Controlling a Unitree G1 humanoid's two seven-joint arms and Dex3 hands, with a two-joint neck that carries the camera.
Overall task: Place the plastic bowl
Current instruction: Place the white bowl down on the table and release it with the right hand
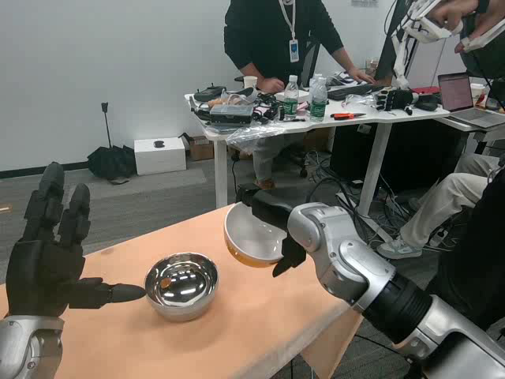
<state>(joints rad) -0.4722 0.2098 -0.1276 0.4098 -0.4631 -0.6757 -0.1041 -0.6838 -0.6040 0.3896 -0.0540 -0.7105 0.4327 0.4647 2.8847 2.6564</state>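
I see my right hand (272,229) grasping the plastic bowl (251,234), tilted in the air just right of the metal bowl (182,285), not yet placed, while my left hand (49,257) waits left of it, fingers spread and holding nothing.

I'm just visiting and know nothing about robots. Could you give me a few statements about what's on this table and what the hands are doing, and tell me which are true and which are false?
1. The right hand holds the plastic bowl. True.
2. The plastic bowl rests flat on the table. False: it is tilted and lifted off it.
3. A shiny metal bowl sits on the table. True.
4. The left hand grips the metal bowl. False: it is open beside it, holding nothing.
5. A person stands at the cluttered desk behind. True.
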